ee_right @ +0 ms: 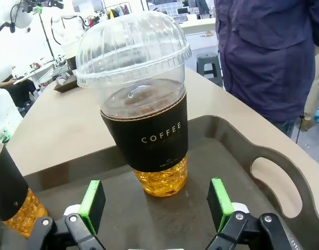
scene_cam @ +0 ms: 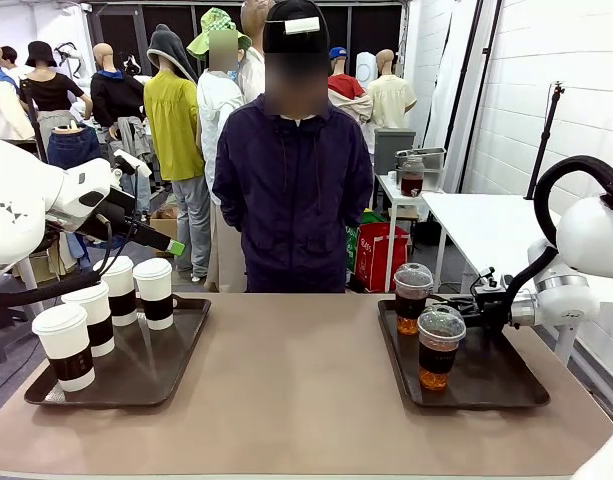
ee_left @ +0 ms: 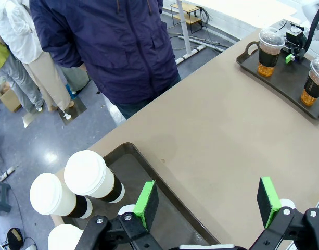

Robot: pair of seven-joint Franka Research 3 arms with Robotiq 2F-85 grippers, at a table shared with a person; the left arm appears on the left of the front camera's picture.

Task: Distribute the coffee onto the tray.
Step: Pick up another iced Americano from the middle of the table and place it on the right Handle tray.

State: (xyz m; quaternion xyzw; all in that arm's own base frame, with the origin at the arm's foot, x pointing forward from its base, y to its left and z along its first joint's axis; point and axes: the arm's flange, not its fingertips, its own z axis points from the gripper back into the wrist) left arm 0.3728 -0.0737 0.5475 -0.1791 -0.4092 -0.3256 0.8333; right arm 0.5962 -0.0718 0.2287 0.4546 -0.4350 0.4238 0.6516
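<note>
- Facing the right gripper [ee_right: 156, 205] head-on is the clear dome-lidded plastic cup of amber drink with a black "COFFEE" sleeve [ee_right: 149, 109]; it is standing upright at the centre of the right wrist frame, on the dark brown plastic tray with a cut-out handle [ee_right: 263, 172].
- Flanking the cup's base without touching it, the green pads [ee_right: 94, 200] are standing spread apart with nothing between them; the cup's long axis is running vertically, square to the line between the pads.
- Sitting at the middle right of the front frame, this far cup [scene_cam: 413, 297] is lying just to the picture-left of the right gripper [scene_cam: 486, 305], which is coming in low from the right edge; the second clear cup [scene_cam: 441, 345] is standing nearer the camera on the same tray.
- Hovering at the upper left of the front frame, the left gripper [scene_cam: 171, 245] is hanging above four white paper cups with white lids and dark sleeves [scene_cam: 153, 292] on a second dark tray [scene_cam: 176, 350]; its pads [ee_left: 146, 203] are likewise spread and empty.
- Judging by position, the right arm is the nearer one for the far clear cup: a straight advance would put the cup between the pads.
</note>
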